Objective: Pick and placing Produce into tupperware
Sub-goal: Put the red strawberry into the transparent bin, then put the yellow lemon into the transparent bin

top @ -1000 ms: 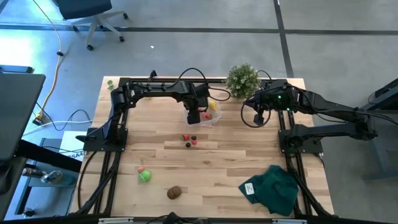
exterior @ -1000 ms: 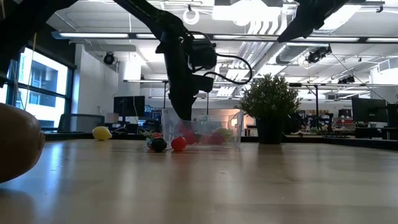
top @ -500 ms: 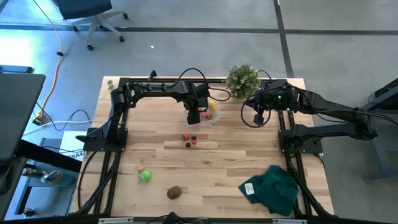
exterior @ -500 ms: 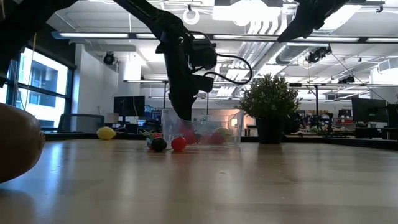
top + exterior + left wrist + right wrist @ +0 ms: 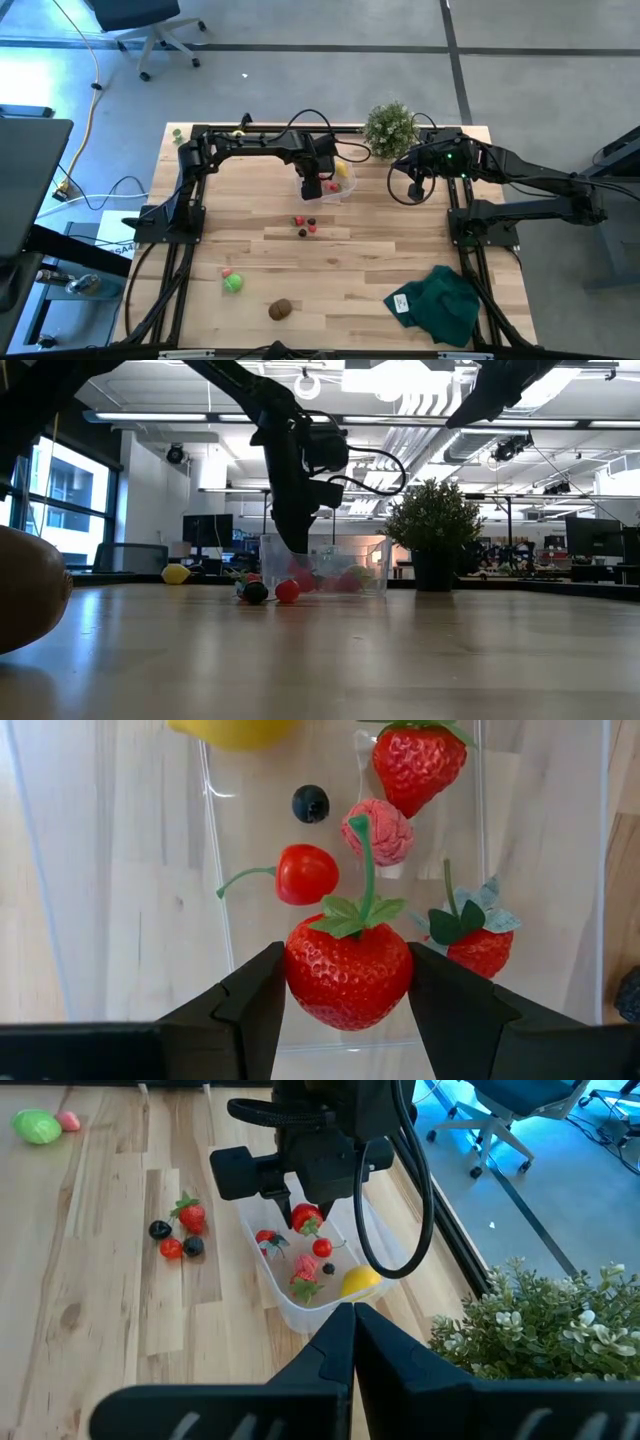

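Pale wood planks make the table (image 5: 380, 250), and on it, at the far middle, stands the clear tupperware (image 5: 300, 1305) just beside the bushy potted plant (image 5: 390, 126). The left gripper (image 5: 348, 990) hangs over the open tupperware, and its two fingers (image 5: 255, 1005) are clamped on the sides of a big red strawberry (image 5: 348, 970) with a green stem. The right gripper (image 5: 352, 1320) waits near the plant, raised above the table, with its fingers pressed together and holding nothing. A dark green cloth (image 5: 440, 303) lies at the near right corner. Inside the tupperware lie a lemon (image 5: 360, 1281), two more strawberries (image 5: 418, 758), a cherry (image 5: 305, 874), a pink raspberry (image 5: 378, 830) and a dark blueberry (image 5: 311, 803). On the bare wood (well apart from the container) rest a brown kiwi (image 5: 280, 309), a green ball (image 5: 233, 283) and a small group of red and dark berries (image 5: 305, 226).
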You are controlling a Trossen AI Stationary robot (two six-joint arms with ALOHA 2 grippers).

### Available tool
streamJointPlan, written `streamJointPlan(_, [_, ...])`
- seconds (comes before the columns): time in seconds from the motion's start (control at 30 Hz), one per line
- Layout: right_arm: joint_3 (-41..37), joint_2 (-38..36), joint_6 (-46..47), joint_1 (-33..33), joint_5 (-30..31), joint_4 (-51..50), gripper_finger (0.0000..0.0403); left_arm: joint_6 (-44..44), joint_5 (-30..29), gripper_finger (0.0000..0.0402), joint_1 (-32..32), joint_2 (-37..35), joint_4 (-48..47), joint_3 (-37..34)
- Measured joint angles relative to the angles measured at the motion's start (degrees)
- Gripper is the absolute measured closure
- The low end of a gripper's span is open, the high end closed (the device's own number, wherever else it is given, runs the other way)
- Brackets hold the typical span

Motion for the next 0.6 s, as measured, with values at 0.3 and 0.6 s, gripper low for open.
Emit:
streamJointPlan(0.3, [-0.01,0.00,0.00,0.01,0.01,0.00,0.0402,0.13,0.43,0.0213,0.00,0.00,0.02,0.00])
streamJointPlan(0.6, [-0.01,-0.01,-0.01,0.00,0.01,0.00,0.0402,0.15,0.66,0.0152,0.00,0.00,0.06,0.00])
